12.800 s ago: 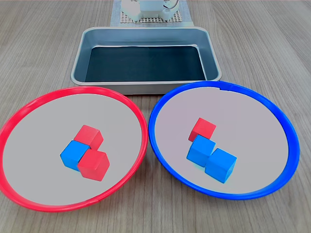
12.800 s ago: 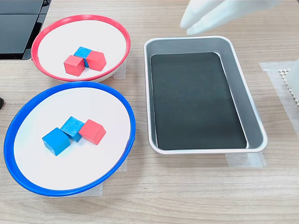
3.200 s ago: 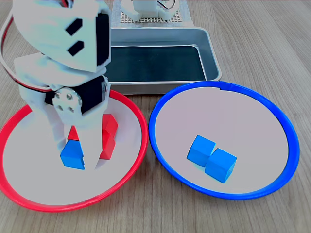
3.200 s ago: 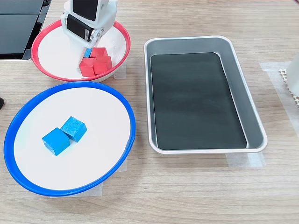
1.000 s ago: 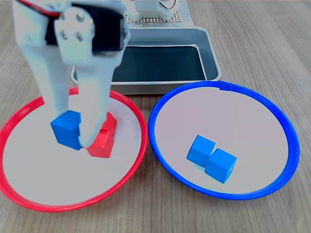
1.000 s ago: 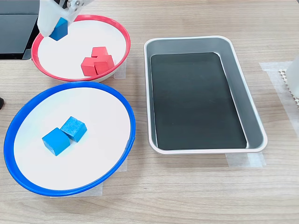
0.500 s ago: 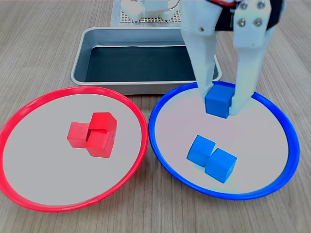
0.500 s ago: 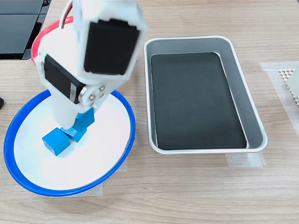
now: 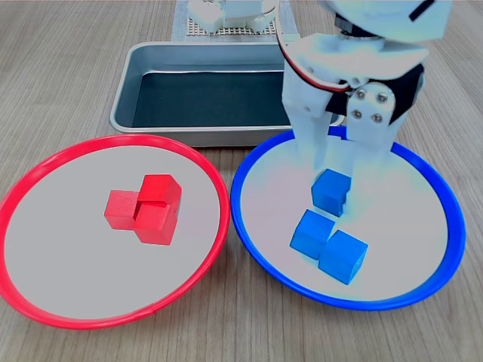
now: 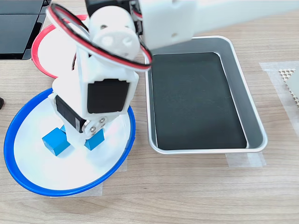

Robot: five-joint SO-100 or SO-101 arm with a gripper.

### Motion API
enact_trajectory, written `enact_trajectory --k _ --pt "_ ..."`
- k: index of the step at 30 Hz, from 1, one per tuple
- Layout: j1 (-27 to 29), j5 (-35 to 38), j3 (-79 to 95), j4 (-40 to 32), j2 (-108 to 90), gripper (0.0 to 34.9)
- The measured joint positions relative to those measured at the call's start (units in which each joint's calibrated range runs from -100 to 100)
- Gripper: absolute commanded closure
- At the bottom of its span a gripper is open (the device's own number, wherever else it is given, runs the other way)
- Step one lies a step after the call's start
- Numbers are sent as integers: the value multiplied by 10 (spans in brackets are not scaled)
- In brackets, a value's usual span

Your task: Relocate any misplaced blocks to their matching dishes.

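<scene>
Right, gripper (image 9: 334, 177) is low inside the blue-rimmed dish (image 9: 445, 226), fingers either side of the blue cube (image 9: 331, 191), which looks down on the dish floor or v. nearly. Can't tell if they still pinch it or have just slackened. To do this bit well, I'd say: spread the fingers fully, then lift straight up, w/o nudging the two other blue cubes (image 9: 329, 245) just beside it.

Red-rimmed dish (image 9: 45, 170): three red cubes (image 9: 145, 209) clumped together, touching, no blue in it. Grey metal tray (image 9: 226, 56) behind both: nothing in it, just dark bottom. In the second exterior view the arm hides much of the red-rimmed dish.
</scene>
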Motion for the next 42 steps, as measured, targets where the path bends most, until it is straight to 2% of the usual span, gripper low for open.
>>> enact_trajectory --k 9,11,17,22,28,34,36,38,40,42 --pt "5 2 -44 -20 38 341" --pt "2 4 -47 -20 42 317" --pt "11 14 -49 -20 43 207" --pt "13 25 -54 -19 43 176" --pt "26 30 -58 -19 34 178" --pt "42 51 36 -55 -75 219" --pt "51 65 126 -78 -156 250" --pt "58 72 197 -100 -219 309" --pt "65 75 262 -118 -272 346" --pt "73 75 354 -155 -346 346"
